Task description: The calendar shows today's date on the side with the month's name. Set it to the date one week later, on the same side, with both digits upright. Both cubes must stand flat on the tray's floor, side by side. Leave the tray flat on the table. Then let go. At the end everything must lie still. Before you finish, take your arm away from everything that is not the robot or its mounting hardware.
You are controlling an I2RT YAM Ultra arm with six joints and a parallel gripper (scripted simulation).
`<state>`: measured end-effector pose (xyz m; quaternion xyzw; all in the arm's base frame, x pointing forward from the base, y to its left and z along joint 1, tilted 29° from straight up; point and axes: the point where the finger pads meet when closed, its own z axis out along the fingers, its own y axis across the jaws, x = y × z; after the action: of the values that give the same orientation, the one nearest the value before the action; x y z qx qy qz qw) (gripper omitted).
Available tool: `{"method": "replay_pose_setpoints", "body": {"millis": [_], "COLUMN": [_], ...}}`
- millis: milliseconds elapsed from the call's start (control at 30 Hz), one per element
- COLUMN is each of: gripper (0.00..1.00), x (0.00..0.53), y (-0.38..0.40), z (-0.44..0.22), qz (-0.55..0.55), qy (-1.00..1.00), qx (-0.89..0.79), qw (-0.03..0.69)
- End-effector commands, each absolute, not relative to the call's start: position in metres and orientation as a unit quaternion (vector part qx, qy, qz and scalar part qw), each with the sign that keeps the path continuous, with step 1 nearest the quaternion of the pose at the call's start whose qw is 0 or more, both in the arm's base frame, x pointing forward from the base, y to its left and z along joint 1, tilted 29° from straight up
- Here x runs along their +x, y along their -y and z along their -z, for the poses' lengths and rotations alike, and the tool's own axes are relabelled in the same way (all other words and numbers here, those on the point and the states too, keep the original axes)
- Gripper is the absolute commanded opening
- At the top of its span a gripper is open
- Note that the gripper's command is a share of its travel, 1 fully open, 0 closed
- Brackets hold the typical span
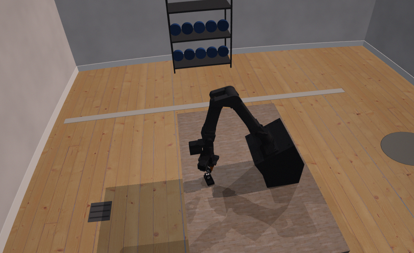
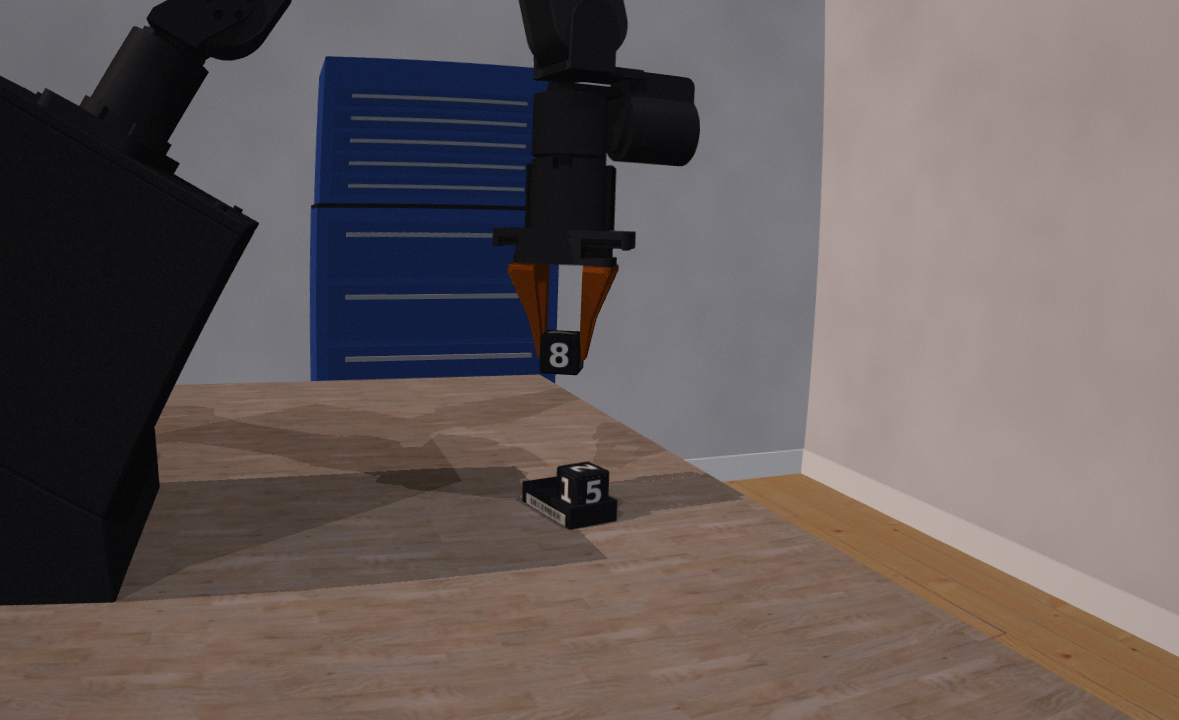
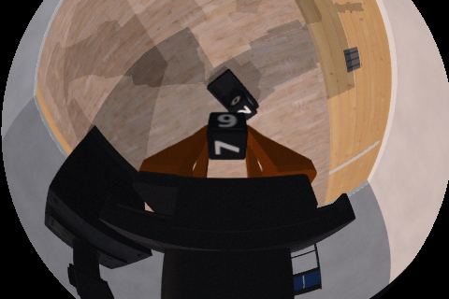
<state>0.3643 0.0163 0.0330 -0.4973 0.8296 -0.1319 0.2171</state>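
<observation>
My gripper [image 2: 562, 347] [image 3: 227, 135] is shut on a black number cube [image 2: 560, 359] [image 3: 226, 144], high above the table. The held cube shows an 8 in the exterior view, and a 7 and a 9 or 6 in the wrist view. The black tray [image 2: 591, 516] [image 3: 224, 84] lies flat on the table, its DECEMBER label facing left-front in the exterior view. The other cube [image 2: 583, 488] [image 3: 242, 104] [image 1: 207, 176] stands in the tray's near end, with 1 on the label side, 5 on the end side and 2 on top. The tray's other half is empty.
The wooden table [image 1: 249, 220] [image 2: 396, 644] carries the robot's black base [image 1: 280, 160] [image 2: 47, 322], left of the tray in the exterior view. The table's edge runs close by on the tray's other side. A blue drawer cabinet [image 2: 423, 259] and a shelf rack [image 1: 202, 38] stand away from the table.
</observation>
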Motion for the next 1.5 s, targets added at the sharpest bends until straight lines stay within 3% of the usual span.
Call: {"method": "replay_pose_setpoints", "body": {"millis": [0, 733, 1467], "gripper": [0.26, 0.26, 0.26], "x": [0.3646, 0.3640, 0.3634], "y": [-0.0164, -0.0160, -0.0157], "z": [-0.0367, -0.0370, -0.0372], "qz": [0.112, 0.020, -0.070], "qy": [-0.871, -0.964, -0.929], "qx": [-0.419, -0.070, 0.266], "qw": [0.232, 0.257, 0.248]}}
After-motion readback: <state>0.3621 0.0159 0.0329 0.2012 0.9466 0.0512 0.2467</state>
